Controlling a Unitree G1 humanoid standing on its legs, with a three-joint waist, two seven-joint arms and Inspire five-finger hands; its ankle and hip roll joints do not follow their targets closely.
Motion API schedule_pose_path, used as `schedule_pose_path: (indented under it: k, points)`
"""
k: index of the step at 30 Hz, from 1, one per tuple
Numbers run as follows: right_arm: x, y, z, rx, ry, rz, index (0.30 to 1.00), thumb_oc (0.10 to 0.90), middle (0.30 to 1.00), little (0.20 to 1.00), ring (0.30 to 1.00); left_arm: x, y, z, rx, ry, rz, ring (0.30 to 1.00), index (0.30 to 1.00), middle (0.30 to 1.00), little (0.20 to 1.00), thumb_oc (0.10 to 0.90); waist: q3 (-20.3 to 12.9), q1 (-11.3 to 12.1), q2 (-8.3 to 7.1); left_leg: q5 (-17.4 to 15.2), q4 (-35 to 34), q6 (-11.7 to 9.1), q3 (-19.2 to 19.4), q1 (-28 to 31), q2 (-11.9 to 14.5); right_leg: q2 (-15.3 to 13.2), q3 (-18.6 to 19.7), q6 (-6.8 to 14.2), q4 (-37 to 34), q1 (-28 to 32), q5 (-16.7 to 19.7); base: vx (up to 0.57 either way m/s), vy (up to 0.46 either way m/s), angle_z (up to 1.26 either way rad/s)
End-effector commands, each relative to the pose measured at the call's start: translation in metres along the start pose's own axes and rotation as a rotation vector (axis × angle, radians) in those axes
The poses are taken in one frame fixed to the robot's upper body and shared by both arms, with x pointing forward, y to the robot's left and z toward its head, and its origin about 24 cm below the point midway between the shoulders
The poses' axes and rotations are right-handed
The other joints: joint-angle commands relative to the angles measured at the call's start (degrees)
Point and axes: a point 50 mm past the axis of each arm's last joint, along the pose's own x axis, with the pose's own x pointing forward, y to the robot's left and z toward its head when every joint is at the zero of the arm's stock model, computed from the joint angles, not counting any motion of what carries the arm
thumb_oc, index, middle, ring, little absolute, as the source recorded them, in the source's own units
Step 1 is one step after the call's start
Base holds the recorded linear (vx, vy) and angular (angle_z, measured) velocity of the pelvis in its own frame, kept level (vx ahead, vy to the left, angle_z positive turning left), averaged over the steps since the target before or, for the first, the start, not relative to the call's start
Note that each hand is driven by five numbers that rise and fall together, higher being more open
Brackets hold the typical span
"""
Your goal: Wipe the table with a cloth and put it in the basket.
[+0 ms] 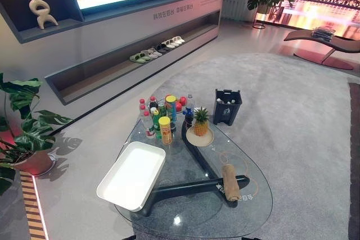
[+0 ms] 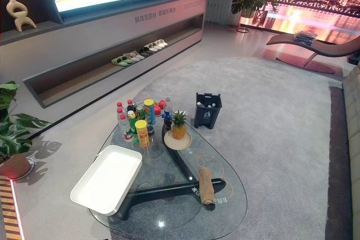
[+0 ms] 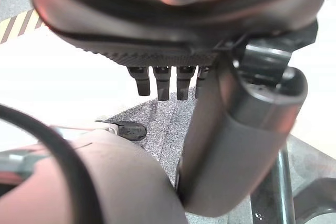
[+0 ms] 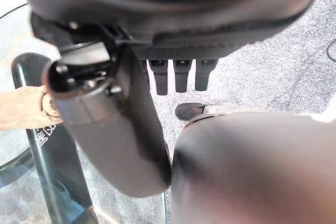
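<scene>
Left eye view: the glass table [image 1: 247, 206] stands on a grey carpet, its dark frame showing through the top. The cloth [image 1: 230, 182] lies rolled up on the near right part of the glass, over one arm of the frame — untouched, so wiping has not begun by my reading. A white tray [image 1: 132, 175] sits at the near left, overhanging the edge a little. Bottles and cans [image 1: 160, 116] crowd the far end beside a pineapple [image 1: 201, 122] on a plate, which leaves only part of the near half of the glass free for wiping.

Right eye view: same layout. The dark basket [image 2: 207, 109] stands on the carpet just beyond the table's far end, with some things already inside — the cloth is to end up there, and it is well apart from it now.

Left wrist view: the left hand [image 3: 168, 82] hangs with fingers straight and relaxed, thumb standing off, holding nothing; carpet shows past it.

Right wrist view: the right hand [image 4: 181, 77] is likewise slack and empty. The cloth's end shows on the glass near its thumb, not touching, so this hand looks best placed to take it.
</scene>
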Motion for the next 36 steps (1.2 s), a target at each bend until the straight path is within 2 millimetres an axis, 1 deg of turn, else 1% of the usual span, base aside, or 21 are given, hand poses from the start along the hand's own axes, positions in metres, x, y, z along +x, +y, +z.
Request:
schedule_pose_path:
  k: [1, 9, 16, 17, 21, 24, 26, 28, 30, 31, 34, 35, 36]
  points:
    - [0.001, 0.012, -0.015, -0.092, 0.082, 0.019, 0.9, 0.8, 0.9, 0.9, 0.9, 0.001, -0.014, 0.009, 0.013, -0.009, -0.012, 0.9, 0.9, 0.9, 0.9, 0.8, 1.6, -0.5, -1.39, 0.1, -0.1, 1.9, 0.4, -1.5, -2.6, -1.2, -0.5, 0.7, 0.4, 2.7, -1.4, 0.0, 0.0, 0.0]
    - [0.001, 0.009, -0.008, -0.105, 0.023, 0.001, 0.9, 0.8, 0.9, 0.9, 0.9, 0.001, -0.01, 0.009, 0.025, -0.027, 0.015, 0.9, 0.9, 0.9, 0.9, 0.8, 2.0, -0.3, -1.57, 0.2, -0.1, 1.8, 0.5, -1.5, -2.4, -1.3, -0.7, 0.8, 0.3, 2.6, -1.2, 0.0, 0.0, 0.0]
    - [0.001, 0.006, 0.001, -0.076, -0.055, -0.047, 0.9, 0.8, 0.9, 0.9, 0.9, 0.0, -0.009, 0.012, 0.033, -0.06, 0.024, 0.9, 0.9, 0.9, 0.9, 0.8, 3.1, -0.4, -1.68, 0.5, -0.1, 1.7, 0.9, -2.3, -2.2, -1.2, -0.5, 0.9, 0.5, 1.6, -0.9, 0.0, -0.003, -0.02]
    - [0.0, 0.004, 0.009, -0.046, -0.117, -0.096, 0.9, 0.8, 0.9, 0.9, 0.9, 0.0, -0.009, 0.013, 0.031, -0.075, 0.028, 0.9, 0.9, 0.9, 0.9, 0.8, 3.7, -0.5, -1.75, 0.6, 0.0, 1.7, 1.1, -2.5, -2.2, -1.2, -0.3, 0.9, 0.5, 1.2, -0.7, 0.0, -0.01, -0.09]
    - [-0.001, 0.001, 0.017, -0.028, -0.186, -0.138, 0.9, 0.8, 0.9, 0.9, 0.9, 0.0, -0.009, 0.013, 0.025, -0.08, 0.025, 0.9, 0.9, 0.9, 0.9, 0.8, 4.2, -0.7, -1.83, 0.5, 0.5, 1.8, 1.3, -2.9, -2.2, -1.2, 0.0, 1.0, 0.5, 0.7, -0.4, 0.0, -0.005, -0.07]
    - [-0.005, 0.005, 0.033, -0.032, -0.316, -0.176, 0.9, 0.8, 0.9, 0.9, 0.9, 0.0, -0.012, 0.013, 0.009, -0.09, 0.026, 0.9, 0.9, 0.9, 0.9, 0.8, 5.4, -1.1, -2.08, -0.4, 3.1, 2.0, 1.8, -4.5, -2.4, -1.2, 0.8, 0.7, 0.9, -0.6, -0.1, -0.01, -0.005, -0.05]
    - [-0.005, 0.005, 0.035, -0.03, -0.331, -0.179, 0.9, 0.8, 0.9, 0.9, 0.9, 0.0, -0.012, 0.014, 0.007, -0.092, 0.025, 0.9, 0.9, 0.9, 0.9, 0.8, 5.6, -1.1, -2.1, -0.5, 3.4, 2.0, 1.8, -4.7, -2.5, -1.2, 0.8, 0.7, 0.9, -0.8, -0.1, -0.05, -0.004, -0.05]
    - [-0.012, 0.012, 0.062, 0.004, -0.461, -0.188, 0.9, 0.8, 0.9, 0.9, 0.9, 0.0, -0.016, 0.027, -0.003, -0.137, 0.02, 0.9, 0.9, 0.9, 0.9, 0.8, 7.5, -1.3, -2.0, 0.2, 3.5, 2.2, 1.4, -7.0, -2.4, -0.8, 1.4, 0.4, 1.9, -3.2, 0.0, -0.17, -0.013, -0.05]
    - [-0.016, 0.014, 0.075, 0.021, -0.52, -0.189, 0.9, 0.8, 0.9, 0.9, 0.9, 0.0, -0.017, 0.035, -0.014, -0.159, 0.019, 0.9, 0.9, 0.9, 0.9, 0.8, 8.6, -1.5, -1.91, 0.6, 2.8, 2.2, 1.4, -7.5, -2.3, -0.5, 1.6, 0.4, 2.0, -4.1, 0.2, -0.11, -0.012, -0.09]
    - [-0.017, 0.014, 0.076, 0.022, -0.528, -0.19, 0.9, 0.8, 0.9, 0.9, 0.9, 0.0, -0.017, 0.035, -0.015, -0.161, 0.019, 0.9, 0.9, 0.9, 0.9, 0.8, 8.7, -1.6, -1.9, 0.7, 2.8, 2.2, 1.3, -7.6, -2.3, -0.5, 1.7, 0.4, 2.0, -4.2, 0.2, -0.07, -0.011, -0.11]
    - [-0.025, 0.017, 0.096, 0.034, -0.619, -0.19, 0.9, 0.8, 0.9, 0.9, 0.9, -0.001, -0.019, 0.045, -0.024, -0.19, 0.02, 0.9, 0.9, 0.9, 0.9, 0.8, 10.2, -1.8, -1.86, 1.1, 2.9, 2.1, 1.3, -9.1, -2.1, -0.4, 1.8, 0.4, 2.3, -5.8, 0.4, -0.09, -0.019, -0.02]
    - [-0.034, 0.02, 0.114, 0.062, -0.697, -0.192, 0.9, 0.8, 0.9, 0.9, 0.9, -0.002, -0.021, 0.054, -0.035, -0.219, 0.016, 0.9, 0.9, 0.9, 0.9, 0.8, 11.8, -1.8, -1.84, 1.4, 3.4, 2.0, 1.1, -10.6, -2.1, -0.4, 1.7, 0.3, 2.8, -7.2, 0.6, -0.12, -0.028, -0.01]
    - [-0.036, 0.021, 0.119, 0.071, -0.717, -0.192, 0.9, 0.8, 0.9, 0.9, 0.9, -0.002, -0.022, 0.056, -0.037, -0.226, 0.014, 0.9, 0.9, 0.9, 0.9, 0.8, 12.2, -1.8, -1.83, 1.5, 3.6, 2.0, 1.1, -11.0, -2.1, -0.4, 1.6, 0.3, 2.9, -7.6, 0.6, -0.11, -0.031, 0.02]
